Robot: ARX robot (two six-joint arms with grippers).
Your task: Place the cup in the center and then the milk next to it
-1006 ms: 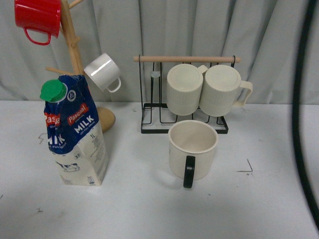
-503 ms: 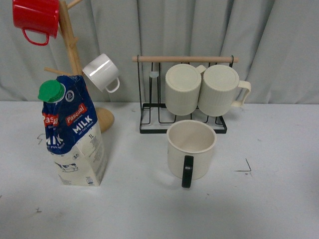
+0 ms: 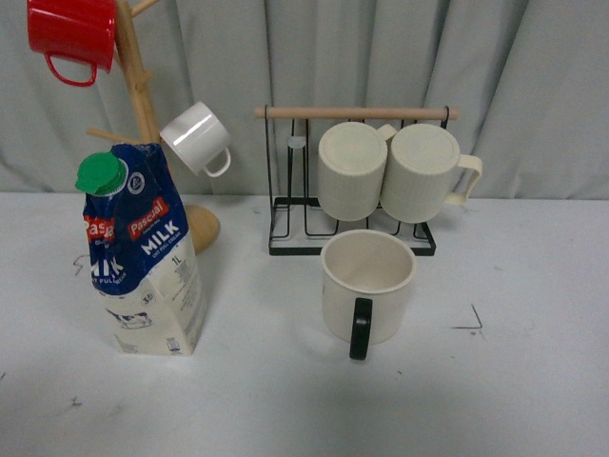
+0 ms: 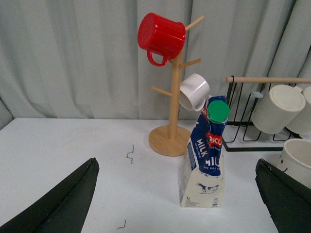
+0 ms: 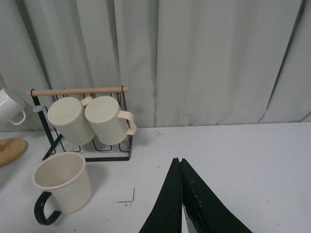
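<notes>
The cup (image 3: 368,286), a wide cream mug with a black handle, stands upright on the white table in front of the black rack; it also shows in the right wrist view (image 5: 63,183) and at the edge of the left wrist view (image 4: 297,161). The milk carton (image 3: 143,252), blue top and green cap, stands upright at the left, in front of the wooden mug tree; the left wrist view shows it too (image 4: 206,158). My left gripper (image 4: 177,194) is open and empty, well short of the carton. My right gripper (image 5: 179,162) is shut and empty, right of the cup. Neither arm shows in the front view.
A black wire rack (image 3: 285,233) with a wooden bar holds two ribbed cream mugs (image 3: 352,171). A wooden mug tree (image 3: 143,95) carries a red mug (image 3: 71,36) and a small white cup (image 3: 197,138). Grey curtain behind. Small black marks (image 3: 473,319) on the table.
The front view shifts slightly left and back. A black cable at the right edge one second ago is gone. Cup and milk have not moved.
</notes>
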